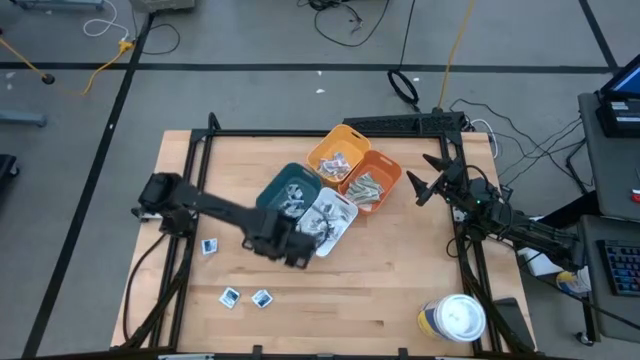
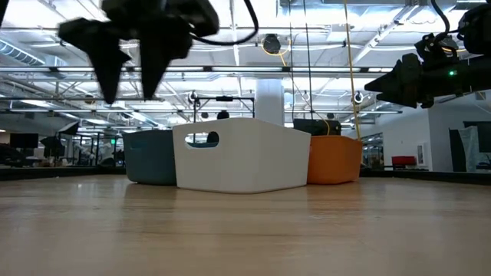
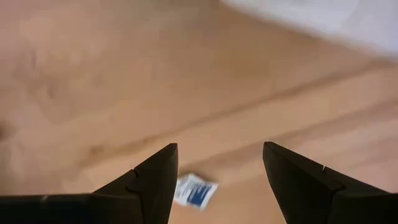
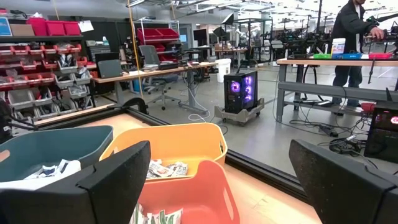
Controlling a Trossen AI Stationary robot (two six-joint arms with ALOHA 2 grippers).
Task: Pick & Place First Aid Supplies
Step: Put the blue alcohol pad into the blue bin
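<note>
Holding packets, four bins (image 1: 345, 140) cluster mid-table; left gripper (image 1: 290, 250) and right gripper (image 1: 425, 178) gape empty.

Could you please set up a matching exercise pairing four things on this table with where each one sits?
Things:
1. left gripper
2. right gripper
3. tub
4. yellow bin

Places:
A. near-right corner of the table
B. farthest bin of the cluster
C. raised, open, right of the orange bin
D. open above bare wood, by the white bin

Pairs: 1-D, 2-C, 3-A, 4-B
</note>
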